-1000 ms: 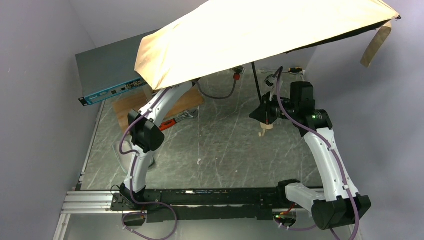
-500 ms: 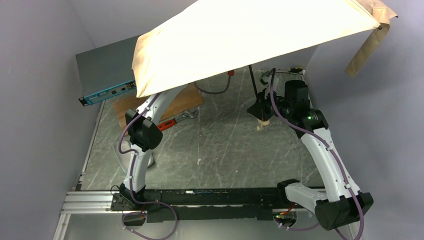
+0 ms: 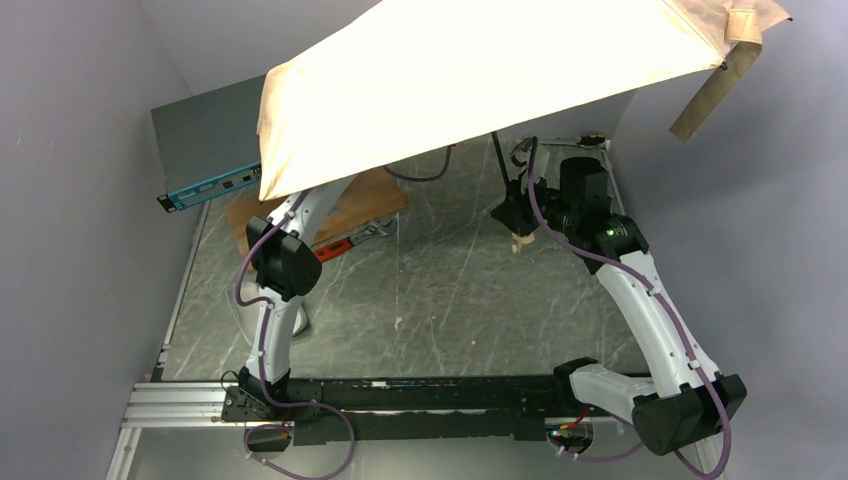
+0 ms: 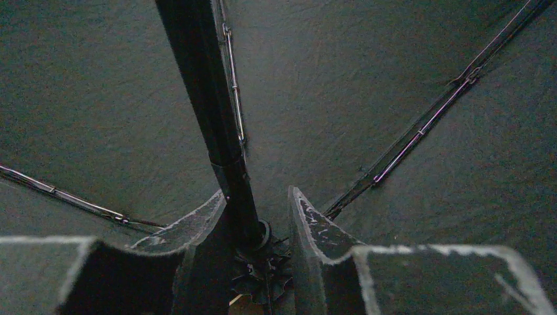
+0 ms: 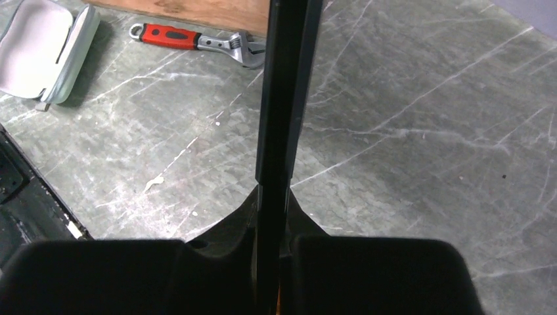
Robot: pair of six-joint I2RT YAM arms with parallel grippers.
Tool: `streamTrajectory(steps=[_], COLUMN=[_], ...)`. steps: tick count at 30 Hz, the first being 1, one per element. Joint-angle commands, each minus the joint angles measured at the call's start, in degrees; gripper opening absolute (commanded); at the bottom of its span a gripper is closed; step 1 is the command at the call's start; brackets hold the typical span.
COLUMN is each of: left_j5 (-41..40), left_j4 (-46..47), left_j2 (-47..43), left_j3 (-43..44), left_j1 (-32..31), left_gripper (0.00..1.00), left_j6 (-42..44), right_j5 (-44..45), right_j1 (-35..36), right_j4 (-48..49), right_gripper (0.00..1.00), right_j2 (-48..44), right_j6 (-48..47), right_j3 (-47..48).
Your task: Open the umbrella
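Note:
The umbrella stands open: its tan canopy [image 3: 480, 70] spreads over the back of the table, with the thin black shaft [image 3: 503, 165] slanting down to the cream handle [image 3: 520, 243]. My right gripper [image 3: 517, 215] is shut on the shaft just above the handle; in the right wrist view the shaft [image 5: 284, 79] runs straight up from between the gripper's [image 5: 272, 197] closed fingers. My left gripper [image 4: 256, 210] is hidden under the canopy in the top view. Its wrist view shows black lining [image 4: 394, 65], ribs [image 4: 420, 125], and its fingers apart on either side of the shaft [image 4: 203, 79].
A red-handled wrench [image 3: 345, 243] lies beside a wooden board [image 3: 370, 200] at the back left. A grey-blue box [image 3: 205, 140] stands behind them. The pale mint-white sleeve [image 5: 43, 49] lies on the left. The umbrella's strap [image 3: 710, 85] hangs at the top right.
My right gripper has moved back and a little left with the shaft. The canopy has tilted, its right corner shifting left and toward the front. The left arm has drawn further back under the canopy.

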Motion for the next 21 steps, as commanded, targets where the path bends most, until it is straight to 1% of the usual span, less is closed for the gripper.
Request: streamTrajectory(steps=[1, 13, 15, 16, 18, 19, 21], left_j5=[-45.2, -50.7, -48.9, -46.2, -41.5, -39.8, -38.4], left_j4=[14.2, 16.7, 20.0, 22.7, 24.9, 24.8, 25.4], left_j2=[-6.0, -8.6, -10.4, -12.6, -17.5, -18.8, -19.6], left_j3=[7.7, 5.9, 0.5, -5.5, -15.6, -18.9, -22.2], left_j1=[18.6, 21.4, 20.5, 19.9, 18.0, 16.7, 13.7], left_gripper=[0.35, 0.39, 0.40, 0.40, 0.39, 0.38, 0.39], left_j6=[-1.6, -5.4, -4.7, -3.9, -3.7, -3.8, -3.5], right_j5=[-12.4, -12.7, -13.2, -13.8, -15.1, -15.5, -15.8], right_j1=[4.9, 8.3, 8.8, 8.9, 8.9, 8.9, 8.8], right_j4=[-30.9, -31.3, -30.7, -30.2, -28.5, -27.7, -27.0], right_gripper=[0.00, 0.00, 0.00, 0.00, 0.00, 0.00, 0.00], right_j2=[-2.6, -1.6, -1.8, -1.8, -1.4, -1.2, -0.5], right_j6=[-21.9, -22.6, -22.3, -22.0, -20.7, -20.2, -19.5], right_j3=[-5.0, -4.9, -4.9, -4.4, -2.5, -1.4, 0.9])
